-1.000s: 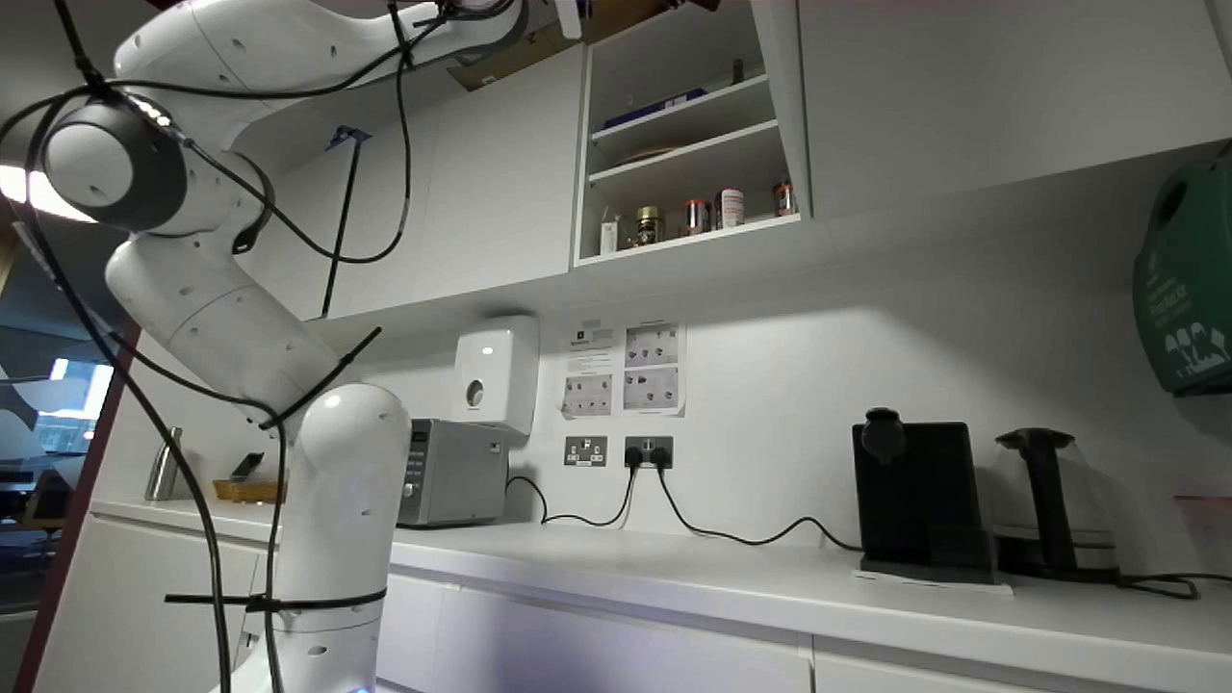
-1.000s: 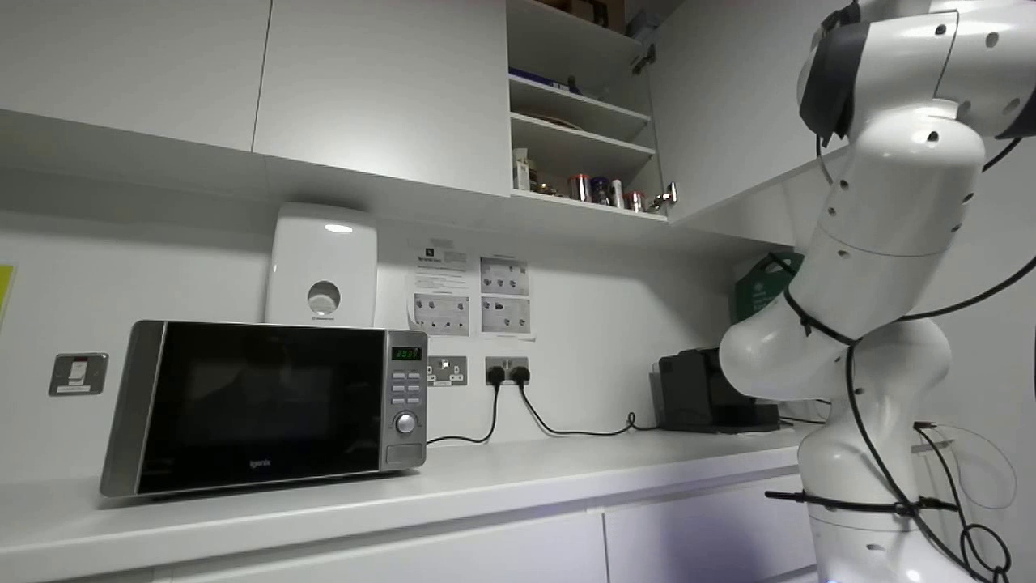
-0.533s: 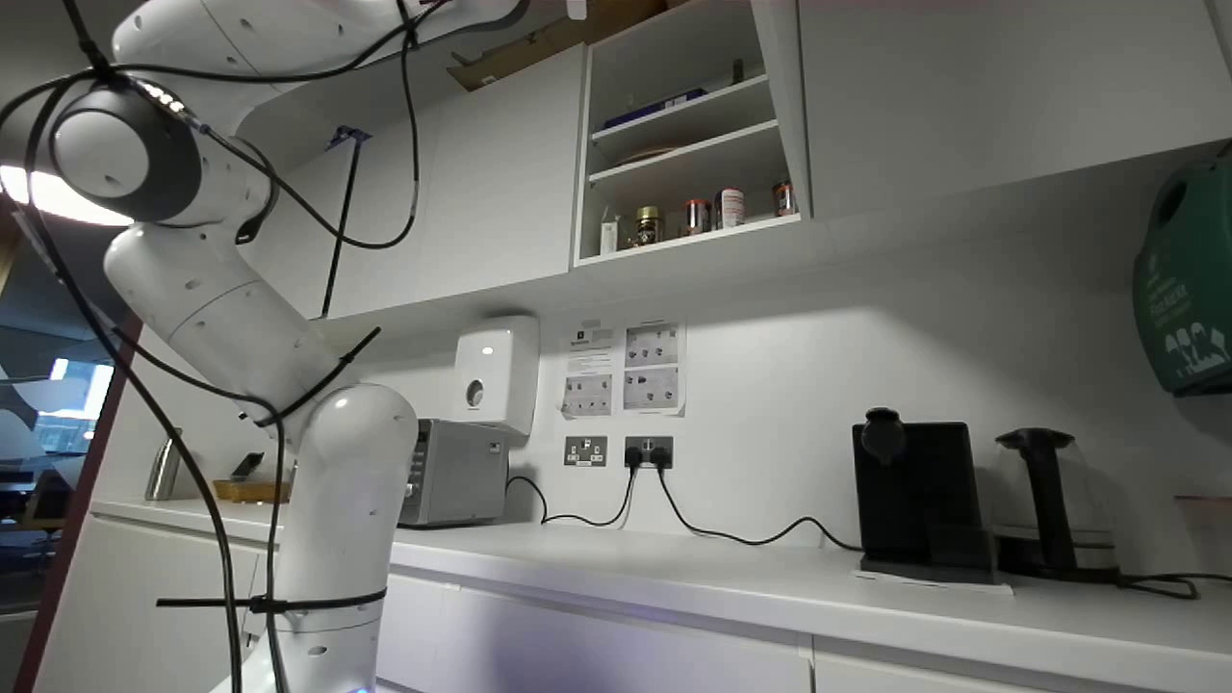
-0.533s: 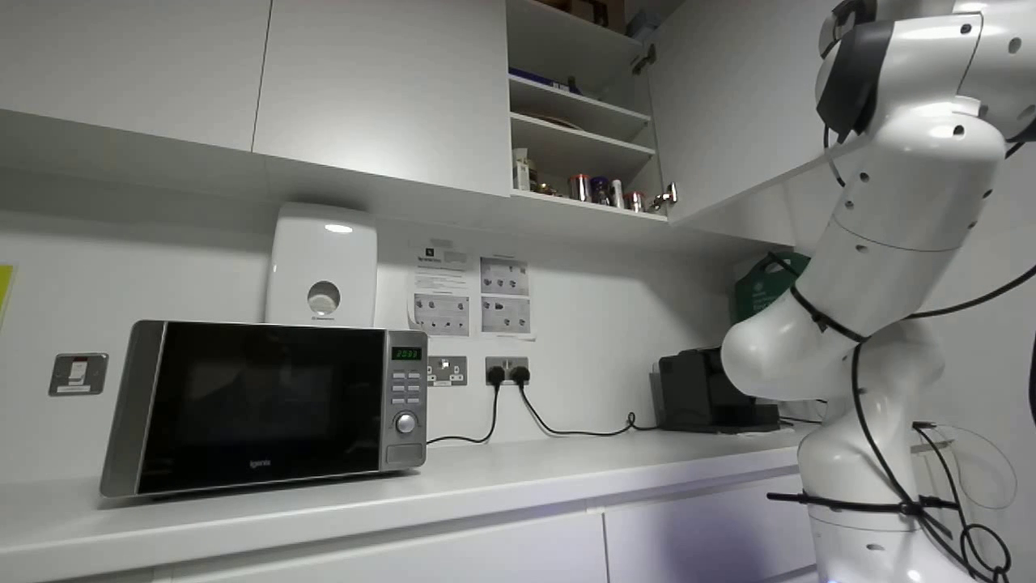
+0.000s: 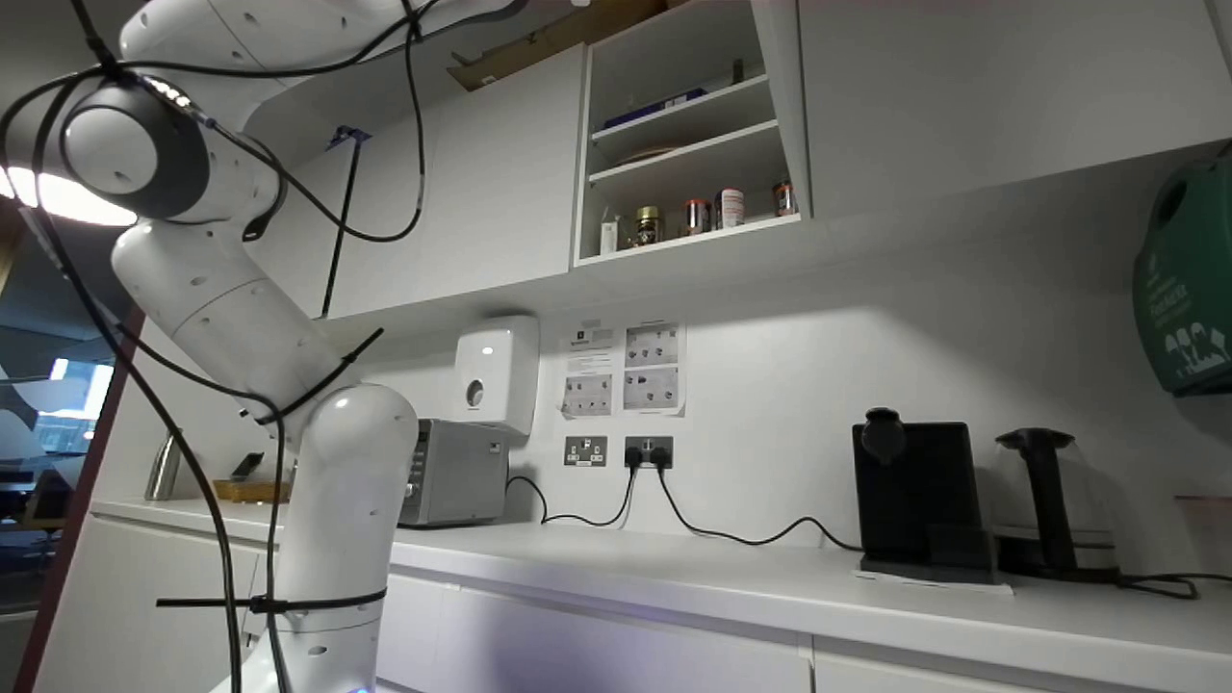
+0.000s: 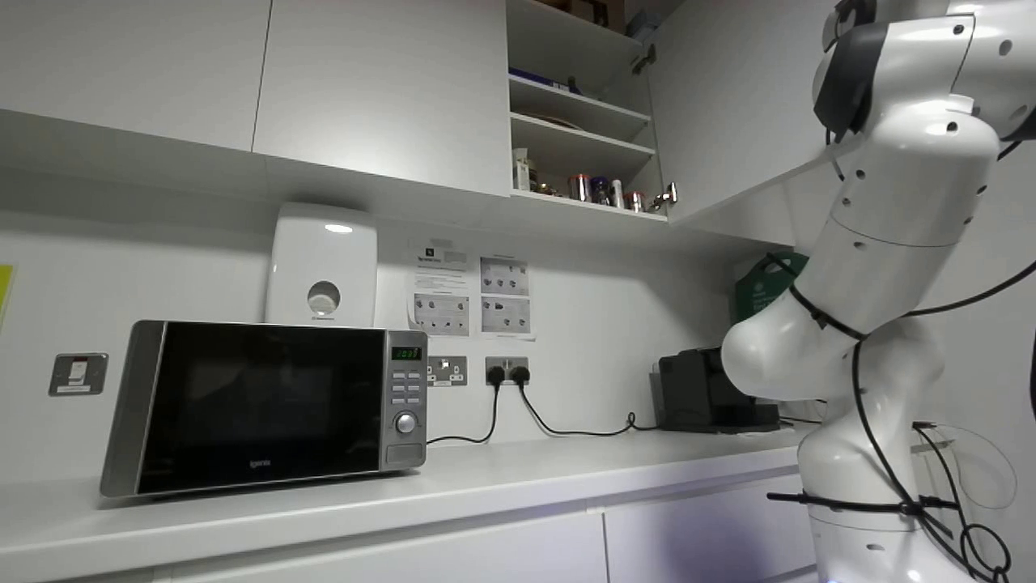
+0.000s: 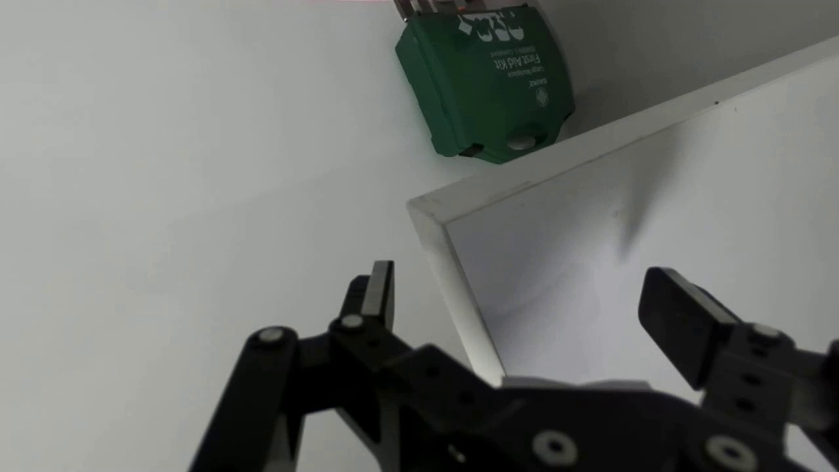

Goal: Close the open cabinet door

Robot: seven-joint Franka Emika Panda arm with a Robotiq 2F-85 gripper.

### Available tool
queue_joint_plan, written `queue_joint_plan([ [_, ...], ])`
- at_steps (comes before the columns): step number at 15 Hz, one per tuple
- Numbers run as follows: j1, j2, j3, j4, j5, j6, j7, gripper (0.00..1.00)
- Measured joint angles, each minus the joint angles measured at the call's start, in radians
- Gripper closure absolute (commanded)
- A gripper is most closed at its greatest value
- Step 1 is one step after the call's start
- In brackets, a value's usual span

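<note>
The cabinet door (image 6: 728, 97) is a flat white panel. It stands wide open on hinges at the cabinet's right side in an exterior view. In an exterior view the open cabinet's shelves (image 5: 688, 173) show, but I cannot tell the door from the neighbouring fronts there. In the wrist view a corner of the white door panel (image 7: 564, 295) lies beyond my gripper (image 7: 521, 269). The gripper is open and empty. One finger appears past the panel's edge, the other over its face. I cannot tell whether anything touches. The gripper is out of one exterior view and hidden behind the arm in the other.
A green first aid kit (image 7: 491, 85) hangs beyond the panel. Small jars (image 5: 698, 217) stand on the lowest shelf. A cardboard box (image 5: 539, 43) lies on the cabinets. The microwave (image 6: 267, 405), coffee machine (image 5: 919, 500) and kettle (image 5: 1049, 510) stand on the counter. Cables hang along the arm.
The upper arm has risen slightly, so the hand end has moved further out past the top of an exterior view. It has shifted a little right in an exterior view. The door has not visibly moved.
</note>
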State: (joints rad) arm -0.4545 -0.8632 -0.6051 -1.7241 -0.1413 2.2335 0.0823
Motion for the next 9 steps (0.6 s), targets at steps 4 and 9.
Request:
queue_joint_plan([
  [4, 0.005, 0.021, -0.001, 0.019, 0.0, 0.0, 0.0, 0.0],
  [9, 0.034, 0.044, -0.007, 0.05, 0.0, 0.0, -0.004, 0.0],
])
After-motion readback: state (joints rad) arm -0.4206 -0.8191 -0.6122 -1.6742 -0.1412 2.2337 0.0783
